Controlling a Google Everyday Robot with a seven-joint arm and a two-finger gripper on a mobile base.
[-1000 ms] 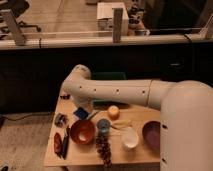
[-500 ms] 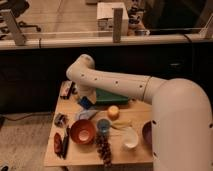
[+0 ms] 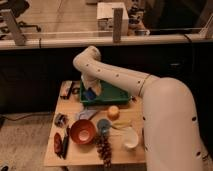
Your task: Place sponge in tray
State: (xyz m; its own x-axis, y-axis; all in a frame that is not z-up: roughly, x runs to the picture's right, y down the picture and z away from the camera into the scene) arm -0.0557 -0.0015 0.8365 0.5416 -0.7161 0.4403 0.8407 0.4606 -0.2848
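The green tray [image 3: 111,95] lies at the back of the small wooden table. My gripper [image 3: 90,91] hangs down from the white arm over the tray's left end. It is shut on the bright-blue sponge [image 3: 89,94], which sits at its tip just over the tray's left part. I cannot tell whether the sponge touches the tray floor. The arm hides part of the tray's back rim.
In front of the tray lie an orange fruit [image 3: 113,112], a pale grey-blue flat piece [image 3: 86,115], a red-brown bowl [image 3: 82,131], a blue cup [image 3: 103,125], a white cup [image 3: 131,139] and grapes [image 3: 104,149]. A dark packet [image 3: 66,90] lies left of the tray.
The gripper has moved from the table's left part back toward the tray, carrying the sponge, and now stands over the tray's left end.
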